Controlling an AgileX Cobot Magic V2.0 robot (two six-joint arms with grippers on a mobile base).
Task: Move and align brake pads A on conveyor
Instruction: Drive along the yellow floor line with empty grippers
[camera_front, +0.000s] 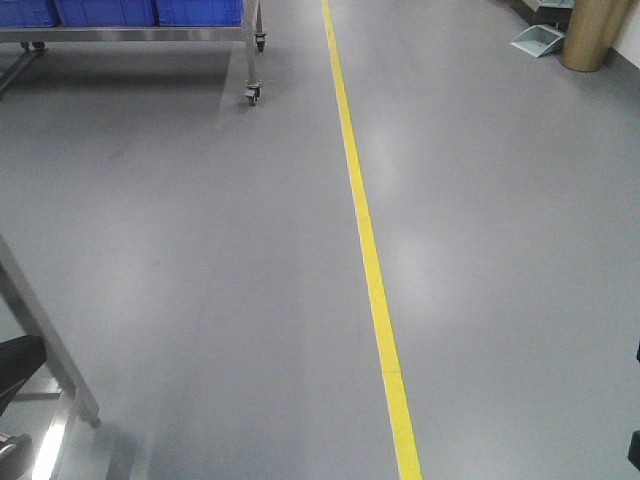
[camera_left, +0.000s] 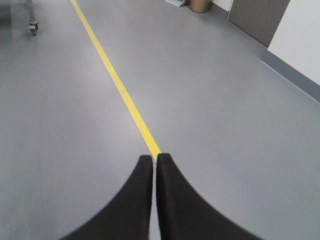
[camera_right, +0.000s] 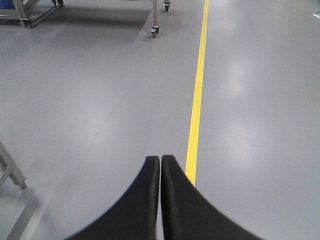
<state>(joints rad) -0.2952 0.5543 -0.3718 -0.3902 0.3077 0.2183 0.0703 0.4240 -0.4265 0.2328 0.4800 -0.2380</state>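
Left wrist-mounted view: your left tool is pressed closed on nothing, above the floor; your right tool likewise. No brake pads or conveyor are visible, so the whole task likely remains.

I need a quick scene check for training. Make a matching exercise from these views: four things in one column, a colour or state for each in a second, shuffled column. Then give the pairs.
Things
1. floor line
2. crates
3. left gripper
4. drum

Colour or state
a. blue
b. shut, holding nothing
c. tan
d. yellow

Pairs: 1-d, 2-a, 3-b, 4-c
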